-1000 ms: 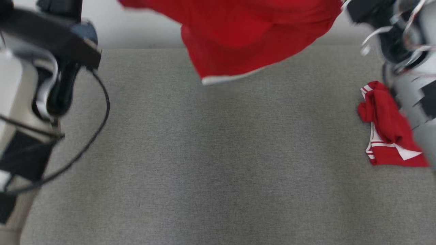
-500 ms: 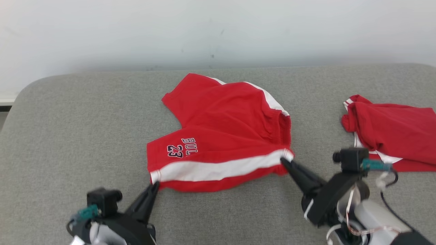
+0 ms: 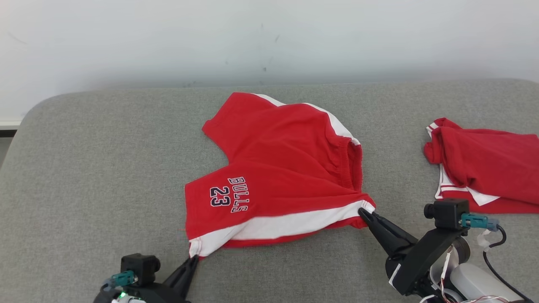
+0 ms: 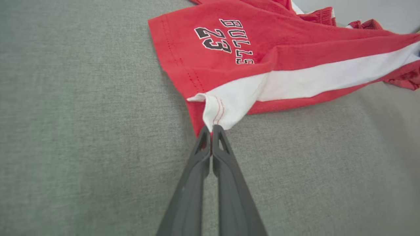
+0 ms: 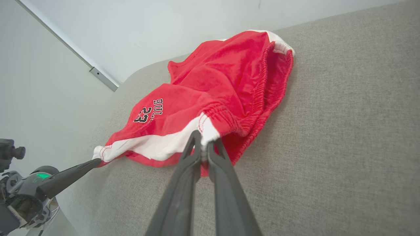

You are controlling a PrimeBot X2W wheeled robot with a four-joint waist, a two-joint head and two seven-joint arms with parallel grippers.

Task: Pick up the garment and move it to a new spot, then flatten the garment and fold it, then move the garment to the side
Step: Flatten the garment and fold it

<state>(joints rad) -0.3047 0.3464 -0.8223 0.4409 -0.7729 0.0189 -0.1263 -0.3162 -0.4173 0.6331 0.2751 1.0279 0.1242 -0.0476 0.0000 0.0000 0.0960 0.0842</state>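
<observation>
The garment (image 3: 278,176) is a pair of red shorts with a white side stripe and "BULLS 23" print, lying on the grey cushion (image 3: 105,168). My left gripper (image 3: 193,256) is shut on the hem corner of the near leg (image 4: 215,113). My right gripper (image 3: 363,211) is shut on the waistband end of the white stripe (image 5: 208,129). The stripe runs slack between the two grips. In the right wrist view the left gripper (image 5: 95,160) shows at the lower left, pinching the same hem. The far leg lies spread toward the wall.
A second red garment (image 3: 484,168) with white stripes lies bunched at the right edge of the cushion. A pale wall (image 3: 269,38) rises behind the cushion. The cushion's rounded left corner (image 3: 33,113) drops off at the far left.
The head camera tilted up from a blurred view of the raised shorts. Over the last half second both grippers drew the shorts' near edge a little toward me.
</observation>
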